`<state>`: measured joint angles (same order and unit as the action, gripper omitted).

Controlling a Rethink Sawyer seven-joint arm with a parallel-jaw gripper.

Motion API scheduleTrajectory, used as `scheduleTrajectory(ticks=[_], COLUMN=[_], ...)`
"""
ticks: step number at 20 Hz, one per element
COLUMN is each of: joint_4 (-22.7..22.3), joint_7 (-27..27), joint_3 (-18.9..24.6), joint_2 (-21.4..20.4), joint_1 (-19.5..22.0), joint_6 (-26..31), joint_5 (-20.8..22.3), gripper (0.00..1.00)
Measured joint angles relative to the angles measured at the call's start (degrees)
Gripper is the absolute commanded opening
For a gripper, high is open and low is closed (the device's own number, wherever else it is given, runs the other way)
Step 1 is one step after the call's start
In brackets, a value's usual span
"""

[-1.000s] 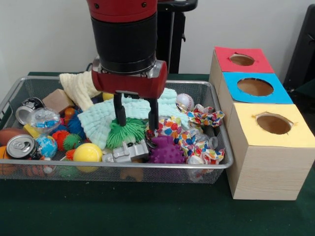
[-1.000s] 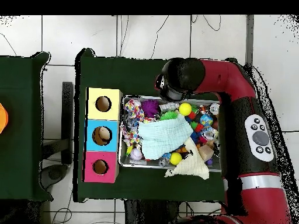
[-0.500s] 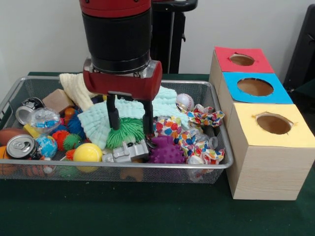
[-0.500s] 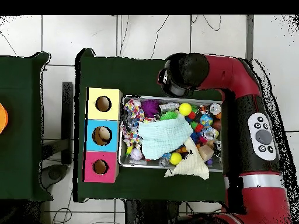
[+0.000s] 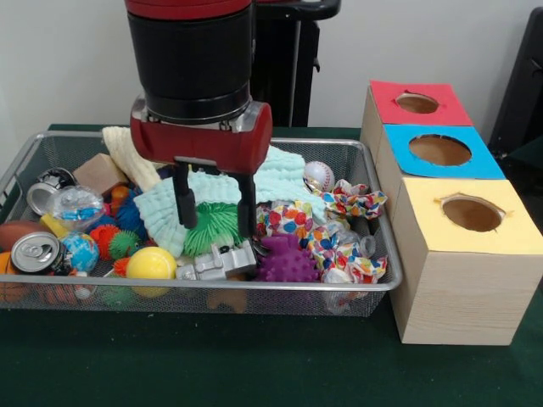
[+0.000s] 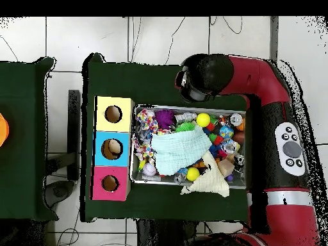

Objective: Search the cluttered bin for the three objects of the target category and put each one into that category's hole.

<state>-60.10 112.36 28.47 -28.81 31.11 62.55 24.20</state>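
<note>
The wire mesh bin [image 5: 280, 287] is full of clutter; it also shows in the overhead view [image 6: 133, 168]. My gripper [image 5: 215, 227] hangs open and empty high up by the bin's front edge. In the overhead view the arm's wrist [image 6: 200, 75] covers the gripper. The red-topped box hole [image 5: 417, 103] is at the far right, also seen from overhead [image 6: 109, 183]. No soft animal toy shows clearly. A tan shape [image 5: 226, 298] shows through the front mesh; I cannot tell what it is.
Blue-topped [image 5: 439, 150] and yellow-topped [image 5: 472, 213] boxes stand next to the red one. The bin holds a mint cloth [image 5: 284, 176], a cream cloth [image 5: 136, 153], a purple spiky ball [image 5: 287, 261], a silver toy robot [image 5: 217, 261], a yellow ball [image 5: 151, 264], a can [image 5: 35, 253] and a baseball [image 5: 319, 175].
My gripper has shifted left in the front view, still with nothing in it. The bin's contents look unmoved.
</note>
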Motion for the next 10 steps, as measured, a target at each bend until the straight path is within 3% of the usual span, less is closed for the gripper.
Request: scheduleTrajectory(ticks=[10], joint_4=[3.2], joint_7=[0.0], joint_3=[0.0], joint_2=[2.41], joint_1=[-1.17], joint_6=[0.0], joint_5=[0.18], gripper=[1.0])
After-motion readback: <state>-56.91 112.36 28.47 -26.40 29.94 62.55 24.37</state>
